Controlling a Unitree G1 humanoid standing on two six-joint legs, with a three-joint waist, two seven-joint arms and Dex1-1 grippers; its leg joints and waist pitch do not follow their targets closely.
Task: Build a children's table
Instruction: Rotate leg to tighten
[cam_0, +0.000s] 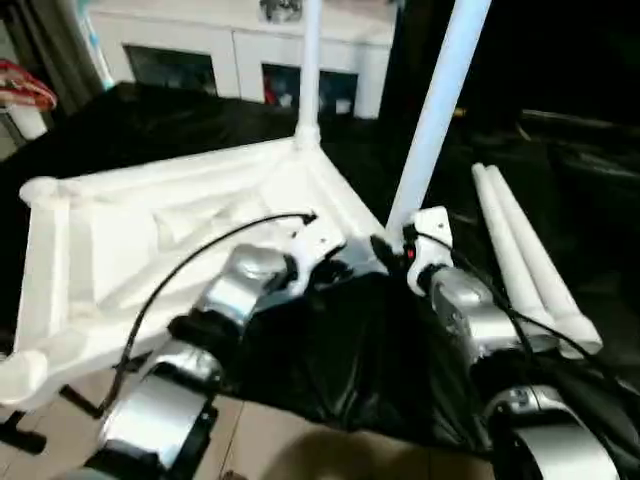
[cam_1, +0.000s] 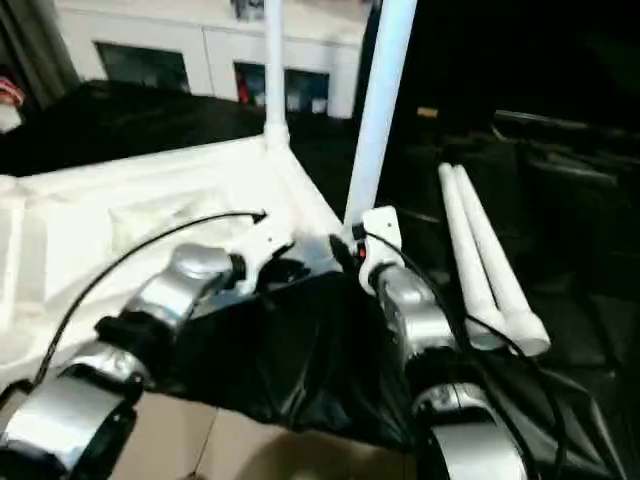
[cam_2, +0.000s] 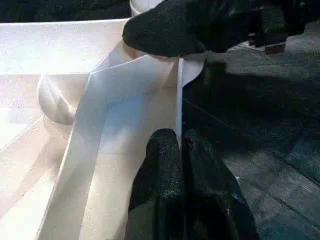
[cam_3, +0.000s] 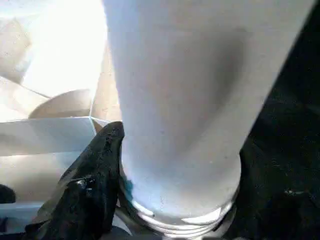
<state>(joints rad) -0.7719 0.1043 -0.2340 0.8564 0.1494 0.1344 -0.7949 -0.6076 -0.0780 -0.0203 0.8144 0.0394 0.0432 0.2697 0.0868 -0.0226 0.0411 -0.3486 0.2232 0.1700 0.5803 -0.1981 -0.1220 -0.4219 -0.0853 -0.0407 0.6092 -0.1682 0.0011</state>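
Upturned white plastic tabletop (cam_0: 150, 250) lying centre-left on black-covered worktop (cam_0: 560, 180). Left gripper (cam_2: 181, 145) pinching its rim, closed. Right gripper (cam_3: 175, 200) clasping white tube leg (cam_0: 435, 110) at near corner socket, centre frame. Next: probably seating leg fully.

The tabletop (cam_0: 150, 250) lies upside down on the covered bench (cam_0: 150, 120), toward the left. One leg (cam_0: 310, 70) stands upright in its far corner socket; a second leg (cam_0: 440, 110) rises tilted at the near right corner. Two more legs (cam_0: 530, 260) lie side by side on the bench, to the right of the tabletop. A cabinet (cam_0: 240, 50) stands behind the bench. Both grippers sit at the near right corner, the left gripper (cam_2: 181, 150) on the tabletop's rim, the right gripper (cam_0: 395, 250) at the foot of the tilted leg.
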